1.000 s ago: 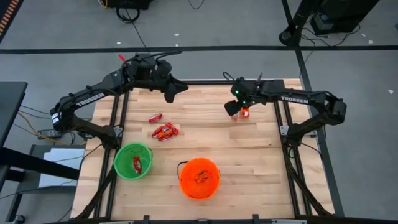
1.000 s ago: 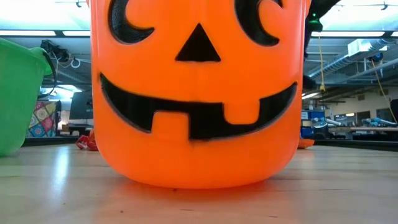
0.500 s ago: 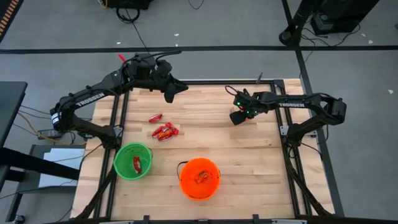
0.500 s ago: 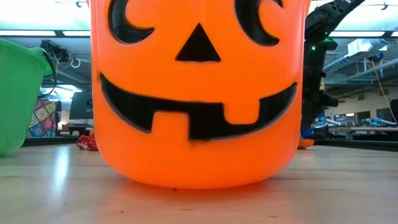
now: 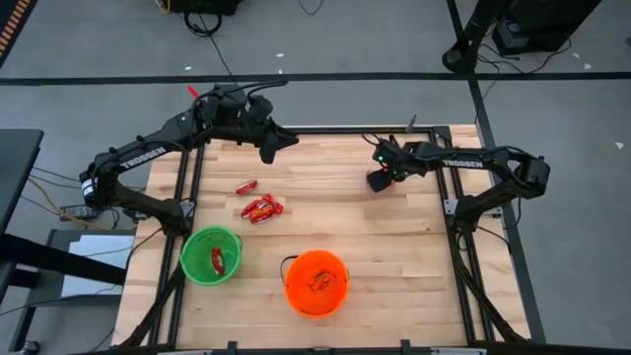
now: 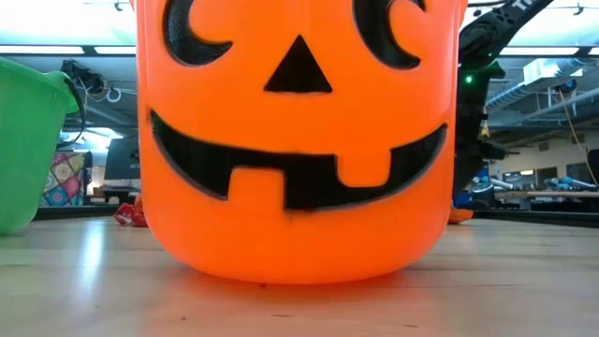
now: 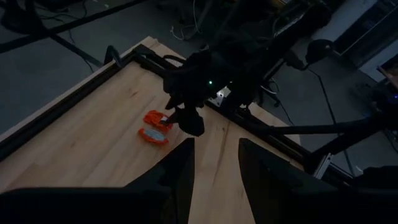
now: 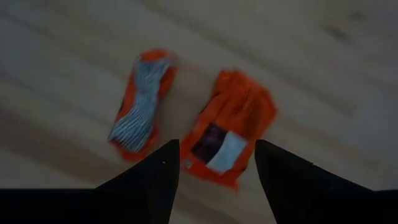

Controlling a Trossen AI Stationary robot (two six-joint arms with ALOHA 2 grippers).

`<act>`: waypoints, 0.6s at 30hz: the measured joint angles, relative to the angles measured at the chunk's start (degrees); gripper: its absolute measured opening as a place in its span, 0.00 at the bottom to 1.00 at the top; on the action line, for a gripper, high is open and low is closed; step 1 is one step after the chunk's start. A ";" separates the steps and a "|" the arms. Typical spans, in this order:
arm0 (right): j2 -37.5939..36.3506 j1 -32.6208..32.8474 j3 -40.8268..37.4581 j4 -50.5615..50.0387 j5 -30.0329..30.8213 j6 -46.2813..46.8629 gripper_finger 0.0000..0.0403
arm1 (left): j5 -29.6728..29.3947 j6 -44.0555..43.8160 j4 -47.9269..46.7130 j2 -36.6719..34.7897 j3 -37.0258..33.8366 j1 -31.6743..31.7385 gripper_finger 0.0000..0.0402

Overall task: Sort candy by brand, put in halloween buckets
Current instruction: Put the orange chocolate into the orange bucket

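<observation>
Two orange-and-white candy pieces [image 8: 231, 127] [image 8: 142, 102] lie flat on the wooden table at the far right. My right gripper [image 8: 216, 155] is open just above them, pointing down, one finger on either side of the near end of the larger piece. In the high view my right gripper [image 5: 378, 181] hides them. Several red candy pieces [image 5: 259, 206] lie at the table's left middle. The green bucket [image 5: 210, 254] holds a red piece. The orange bucket [image 5: 316, 281] stands at the near middle. My left gripper [image 5: 271, 148] waits open at the far left.
The orange bucket [image 6: 299, 140] fills the low view, with the green bucket [image 6: 28, 140] at its left. Dark frame rails [image 5: 449, 197] run along the table's sides. Bare wood lies between the red candy and my right gripper.
My right gripper has come down over the two orange candy pieces and shifted a little toward the table's right edge, so that it now covers them in the high view. The candy has stayed where it was.
</observation>
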 joint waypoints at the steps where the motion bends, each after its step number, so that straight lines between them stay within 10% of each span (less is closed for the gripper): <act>1: 0.00 -0.26 0.00 0.26 0.52 -0.38 0.55 | 0.00 -0.01 0.00 0.00 0.00 0.00 0.33; 18: -0.02 -1.60 0.02 0.90 0.39 -1.84 0.54 | 0.94 -0.14 -0.04 0.00 0.02 0.00 0.33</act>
